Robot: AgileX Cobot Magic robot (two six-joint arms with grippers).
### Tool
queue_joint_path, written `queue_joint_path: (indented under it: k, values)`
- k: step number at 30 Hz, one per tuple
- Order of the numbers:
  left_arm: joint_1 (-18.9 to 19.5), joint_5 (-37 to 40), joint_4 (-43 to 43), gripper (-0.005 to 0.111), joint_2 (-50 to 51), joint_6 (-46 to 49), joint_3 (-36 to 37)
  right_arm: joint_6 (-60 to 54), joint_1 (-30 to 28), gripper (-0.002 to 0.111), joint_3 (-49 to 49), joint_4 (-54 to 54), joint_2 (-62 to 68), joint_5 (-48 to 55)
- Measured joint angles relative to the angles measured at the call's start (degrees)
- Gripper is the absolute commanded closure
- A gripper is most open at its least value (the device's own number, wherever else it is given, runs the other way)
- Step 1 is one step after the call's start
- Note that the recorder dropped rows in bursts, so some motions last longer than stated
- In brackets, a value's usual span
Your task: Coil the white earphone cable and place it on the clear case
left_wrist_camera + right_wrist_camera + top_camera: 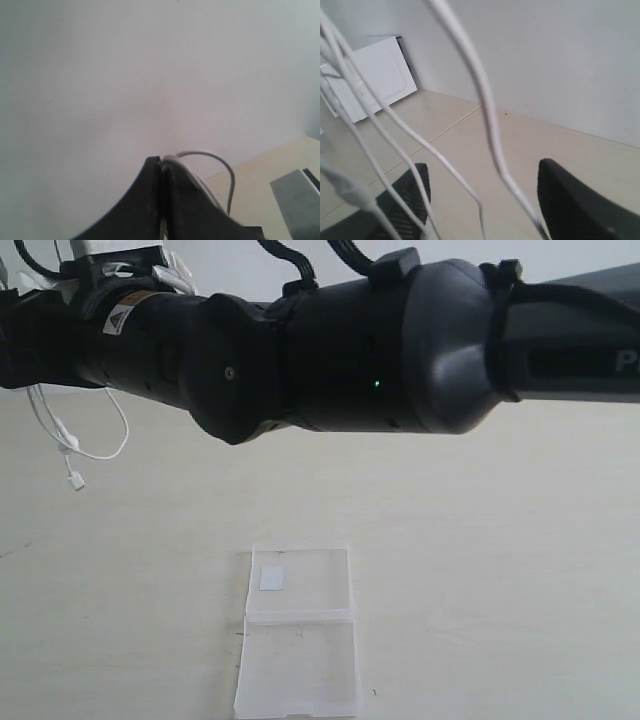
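The clear case (298,632) lies open and flat on the table at the front, with its small white label (271,578) in the far half. The white earphone cable (72,435) dangles in loops at the upper left, well above the table and away from the case. My left gripper (161,162) is shut on the cable (222,162), which arcs out beside the fingertips. My right gripper (482,185) is open, and several strands of the cable (485,100) hang between its fingers without being pinched. In the exterior view my right arm (350,350) crosses the top and only my left gripper is out of view.
The pale table (500,540) stretches around the case. A white panel-like box (375,75) leans against the wall in the right wrist view. A grey block (295,200) shows at the edge of the left wrist view.
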Motion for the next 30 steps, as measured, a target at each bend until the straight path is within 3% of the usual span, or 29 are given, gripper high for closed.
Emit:
queue_joint_path:
  k: [5, 24, 27, 30]
  values:
    - [0.00, 0.00, 0.00, 0.107, 0.00, 0.00, 0.00, 1.43, 0.00, 0.058, 0.00, 0.00, 0.00, -0.34]
    - [0.00, -0.47, -1.34, 0.107, 0.00, 0.00, 0.00, 2.52, 0.00, 0.060, 0.00, 0.00, 0.00, -2.13]
    - [0.00, -1.20, -2.40, 0.107, 0.00, 0.00, 0.00, 2.52, 0.00, 0.072, 0.00, 0.00, 0.00, -2.13]
    - [0.00, -1.84, -2.84, 0.107, 0.00, 0.00, 0.00, 2.85, 0.00, 0.096, 0.00, 0.00, 0.00, -2.13]
